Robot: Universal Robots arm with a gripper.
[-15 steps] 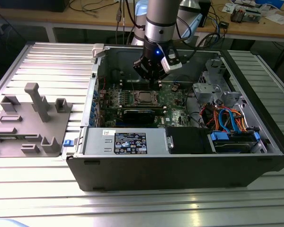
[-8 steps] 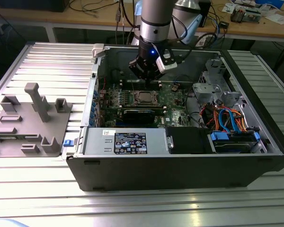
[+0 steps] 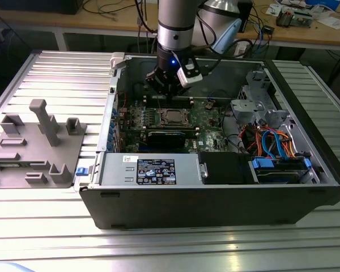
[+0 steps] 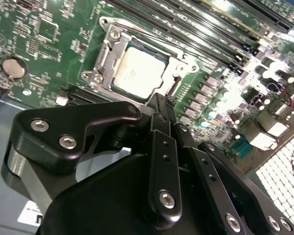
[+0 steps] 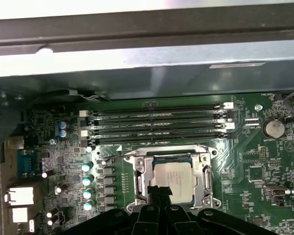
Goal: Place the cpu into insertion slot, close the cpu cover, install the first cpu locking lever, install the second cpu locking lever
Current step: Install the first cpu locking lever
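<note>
In the exterior view, an open computer case (image 3: pixel 215 192) lies on a ribbed metal worktop (image 3: pixel 56 73). The robot arm (image 3: pixel 174 25) comes down from above into the case, and its gripper (image 3: pixel 169 93) hangs over the green circuit board (image 3: pixel 207 116), just above the insertion slot (image 3: pixel 174 117). A grey power supply box (image 3: pixel 150 169) sits along the near side of the case, with bundled orange and blue cables (image 3: pixel 272 141) toward the exterior view's right. A grey plastic fixture (image 3: pixel 37 144) stands on the worktop at the exterior view's left, right beside the case.

In the second wrist view, the gripper (image 4: pixel 159 105) fills the foreground, its black fingers pressed together, so the jaws are closed and hold nothing. Their tip hovers at the edge of the socket. The cpu (image 4: pixel 137 69), silvery-grey, lies flat inside the insertion slot (image 4: pixel 104 54). The cpu cover (image 4: pixel 183 66), a thin silvery frame, lies down around the chip. A round coin battery (image 4: pixel 13 68) sits on the board nearby.

In the first wrist view, the cpu (image 5: pixel 172 180) is seated in the socket with the cover's frame (image 5: pixel 204 176) around it. Four long memory slots (image 5: pixel 157 125) run beside the socket.
</note>
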